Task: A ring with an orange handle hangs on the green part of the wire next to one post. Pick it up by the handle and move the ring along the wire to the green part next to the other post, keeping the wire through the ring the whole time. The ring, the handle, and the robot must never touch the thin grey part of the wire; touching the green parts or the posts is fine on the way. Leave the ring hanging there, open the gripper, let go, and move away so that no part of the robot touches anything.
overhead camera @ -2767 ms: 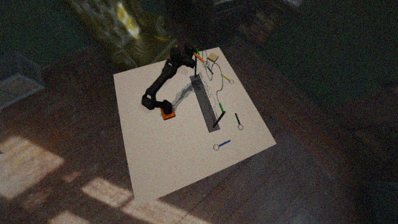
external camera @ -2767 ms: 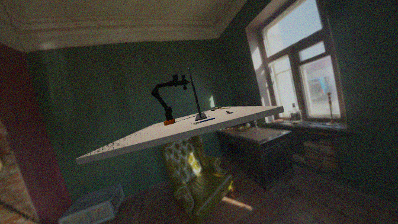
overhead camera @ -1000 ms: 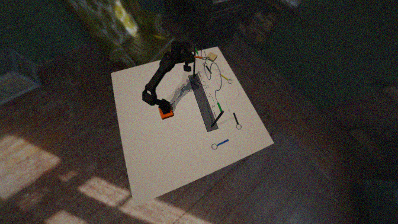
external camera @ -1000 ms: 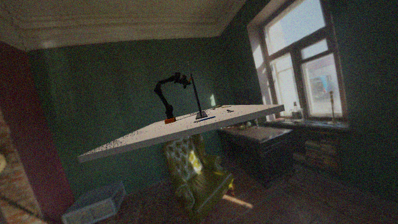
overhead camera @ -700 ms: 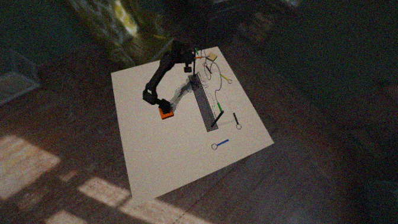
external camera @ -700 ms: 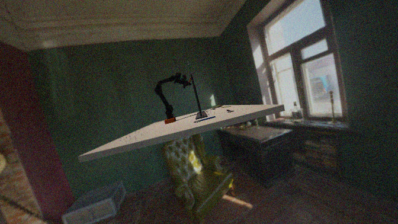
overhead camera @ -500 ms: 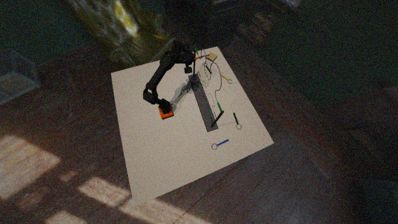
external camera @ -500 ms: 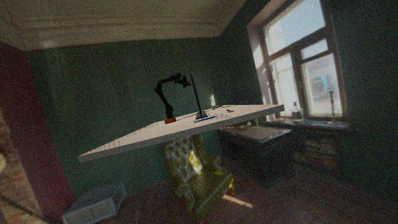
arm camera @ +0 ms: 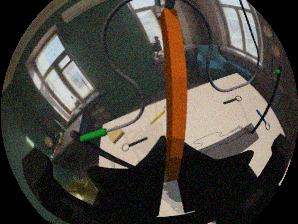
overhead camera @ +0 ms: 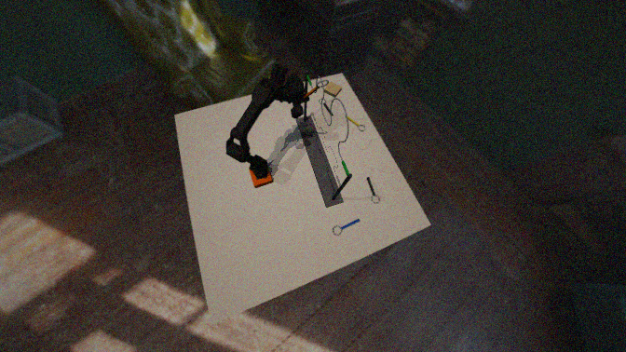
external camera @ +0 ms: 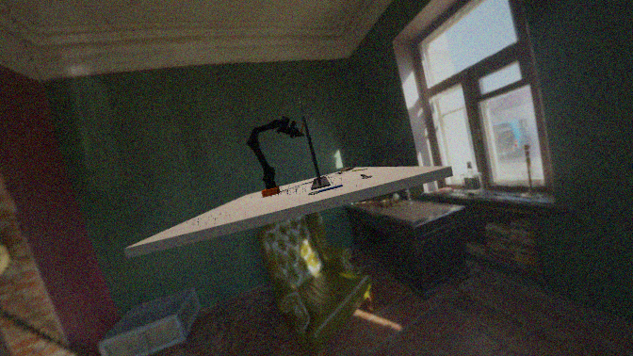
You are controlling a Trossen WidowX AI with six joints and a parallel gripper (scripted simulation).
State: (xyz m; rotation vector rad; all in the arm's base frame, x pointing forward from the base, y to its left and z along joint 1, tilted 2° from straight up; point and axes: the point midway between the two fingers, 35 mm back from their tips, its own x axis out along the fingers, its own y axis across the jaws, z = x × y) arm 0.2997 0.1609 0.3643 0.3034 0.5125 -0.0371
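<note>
1. Across the middle of the top view, pale table top (overhead camera: pixel 261 256) (external camera: pixel 377 186) (arm camera: pixel 210 110); tilted slab in the exterior view.
2. Left of centre in the top view, black arm (overhead camera: pixel 253 112) (external camera: pixel 258 141), rising from an orange block (overhead camera: pixel 264 182) (external camera: pixel 269 192) and reaching toward the upper middle.
3. Right of it, dark grey strip (overhead camera: pixel 321 163) (external camera: pixel 320 185) (arm camera: pixel 227 144), a post near each end: lower post (overhead camera: pixel 342 187) (arm camera: pixel 270 107), upper post (overhead camera: pixel 306 100) (arm camera: pixel 107 154).
4. Between posts, bent grey wire (overhead camera: pixel 347 128) (arm camera: pixel 104 40). Green part by the upper post (overhead camera: pixel 308 80) (arm camera: pixel 93 135); other green part by the lower post (overhead camera: pixel 345 168) (arm camera: pixel 278 71).
5. Upper middle of the top view, gripper (overhead camera: pixel 303 97) (external camera: pixel 301 134) (arm camera: pixel 166 139): jaws closed on the orange handle (overhead camera: pixel 311 92) (external camera: pixel 302 126) (arm camera: pixel 176 90), which stands nearly upright through the wrist view.
6. Loose: black-handled tool (overhead camera: pixel 371 186) (arm camera: pixel 230 101), right of the lower post in the top view; blue-handled tool (overhead camera: pixel 349 223) (external camera: pixel 328 189) (arm camera: pixel 261 116), lower; yellow-handled tool (overhead camera: pixel 355 122) (arm camera: pixel 158 116), right of the wire; dark-handled tool (overhead camera: pixel 329 109) (arm camera: pixel 137 142), higher.
7. Top right of the gripper, small tan block (overhead camera: pixel 333 88) (arm camera: pixel 115 136).
8. Just beside that block in the top view, ring (overhead camera: pixel 327 84) at the handle's far end, nearer the upper post. Too fine to tell whether it touches wire.
</note>
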